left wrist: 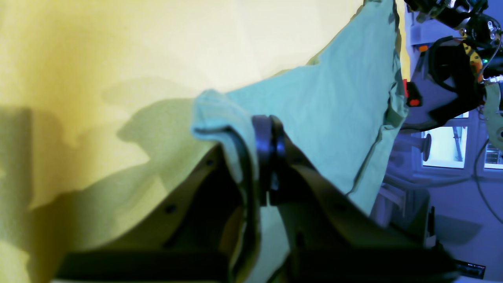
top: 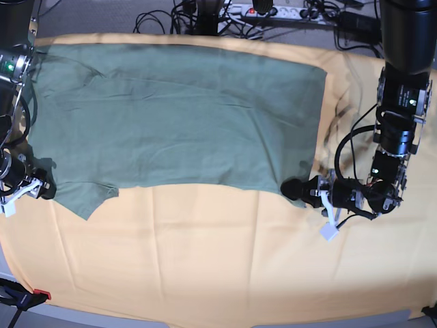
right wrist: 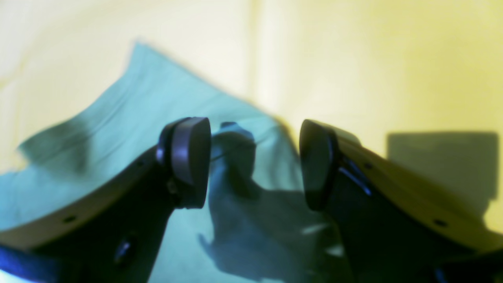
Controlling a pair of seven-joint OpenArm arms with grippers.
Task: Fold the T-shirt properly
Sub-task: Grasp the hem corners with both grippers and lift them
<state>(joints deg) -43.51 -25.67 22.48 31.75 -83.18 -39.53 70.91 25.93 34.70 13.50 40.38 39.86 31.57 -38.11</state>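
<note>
The sage-green T-shirt (top: 177, 116) lies spread flat over the back half of the table. My left gripper (top: 295, 189), on the right side of the base view, is shut on the shirt's near right corner. In the left wrist view its pads (left wrist: 269, 145) pinch a fold of the T-shirt (left wrist: 334, 118) lifted slightly off the surface. My right gripper (top: 46, 188) sits at the shirt's near left edge. In the right wrist view that gripper (right wrist: 253, 163) stands open with nothing between its fingers, just above the T-shirt (right wrist: 118, 118).
A large yellow-orange cloth (top: 205, 253) covers the table under the shirt. Cables and a power strip (top: 273, 10) run along the back edge. A red clamp (top: 37, 295) grips the cloth at the near left corner.
</note>
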